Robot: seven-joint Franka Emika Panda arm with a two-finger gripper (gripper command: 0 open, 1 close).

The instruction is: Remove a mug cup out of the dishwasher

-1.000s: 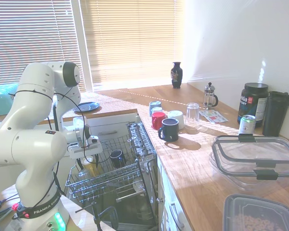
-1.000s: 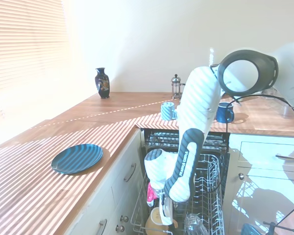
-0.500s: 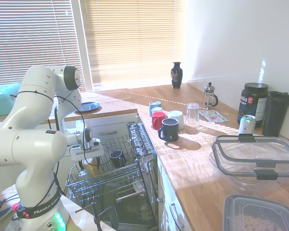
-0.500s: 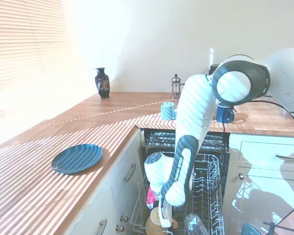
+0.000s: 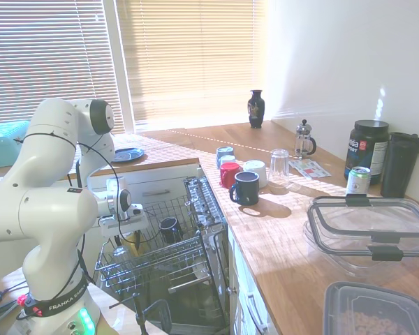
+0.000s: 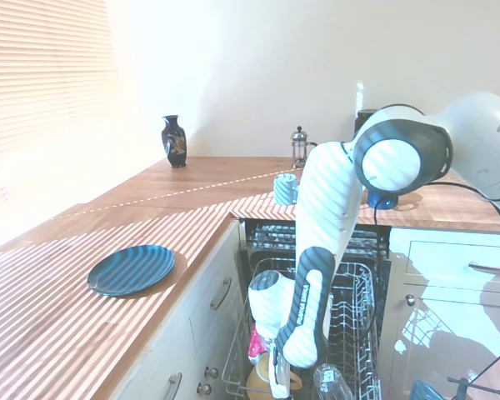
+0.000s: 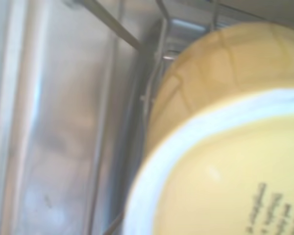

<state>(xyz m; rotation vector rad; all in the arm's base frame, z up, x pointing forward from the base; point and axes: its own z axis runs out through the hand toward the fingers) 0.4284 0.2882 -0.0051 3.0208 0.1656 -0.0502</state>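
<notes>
The dishwasher [image 5: 169,269] is standing open with its wire rack [image 6: 357,321] pulled out. The yellow mug cup [image 6: 267,377] is sitting in the rack's front corner, so lifting it out is not yet done. The gripper [image 6: 277,385] is reaching down at it; its fingers are wide open. Up close, the mug [image 7: 225,147] is looking round, yellow, with a pale rim.

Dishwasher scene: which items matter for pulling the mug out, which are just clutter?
Job:
yellow mug cup, upside down in the rack
dishwasher, rack pulled out
gripper, low over the mug

Clutter:
small black mug in the rack
counter mugs
blue plate
vase
French press
</notes>
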